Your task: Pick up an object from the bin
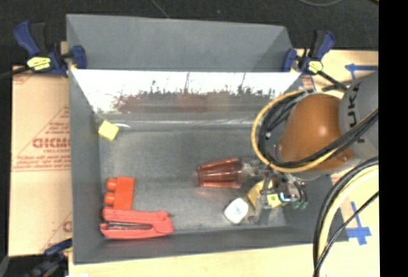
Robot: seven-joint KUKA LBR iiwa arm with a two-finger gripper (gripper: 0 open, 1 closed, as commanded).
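Five loose things are what I count in the grey metal bin point(191, 135). The gripper point(266, 198) is low in the bin's near right corner, under the arm's orange cover point(312, 129) and its looped cables. From here I cannot tell whether it is open or closed. Two things lie nearest it. A small white rounded piece point(236, 210) sits just to its left on the floor, and a translucent red handle point(218, 173) lies on its side just above that, its right end close to the gripper. The rest are well apart at the left: a small yellow block point(108, 131) near the far wall, and an orange block point(120, 191) with a red clamp-like tool point(136, 223) lying just beside it.
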